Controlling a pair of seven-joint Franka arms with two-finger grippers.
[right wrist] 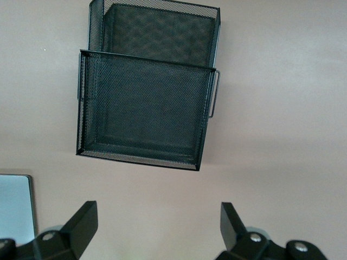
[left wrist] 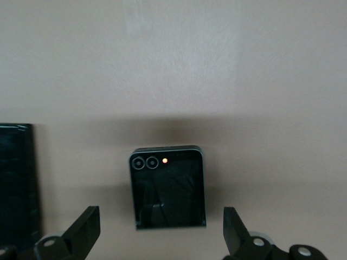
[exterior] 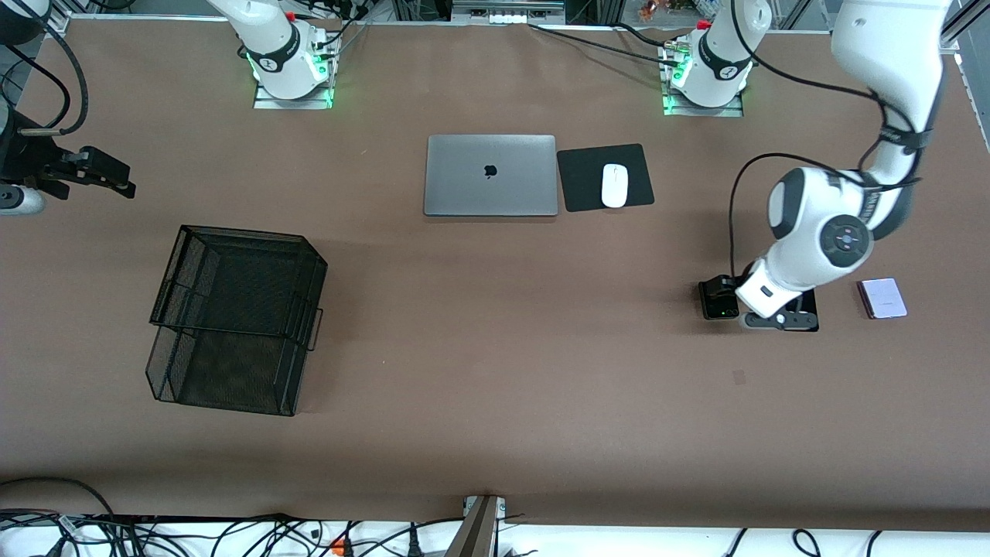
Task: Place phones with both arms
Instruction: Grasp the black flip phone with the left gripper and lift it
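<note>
Black squarish phone [left wrist: 167,187] lies flat on the worktop [exterior: 495,348] beside the slim slab [left wrist: 16,184], left end effector [left wrist: 162,235] spread wide just above it for pickup; right end effector [right wrist: 157,233], also spread, waits over bare table near the mesh tray [right wrist: 146,114].

Hidden and cropped items:
- Long slim black phone [exterior: 807,319]: the left arm's wrist is covering most of it at right of centre in the front view; the left wrist view's edge is cropping it [left wrist: 16,184].
- Squarish black phone [exterior: 716,300]: the wrist is partly covering it.
- Left hand [left wrist: 161,230]: only its fingertips are showing at the frame's bottom.
- Laptop [right wrist: 15,208]: the right wrist view's edge is cutting it off.
</note>
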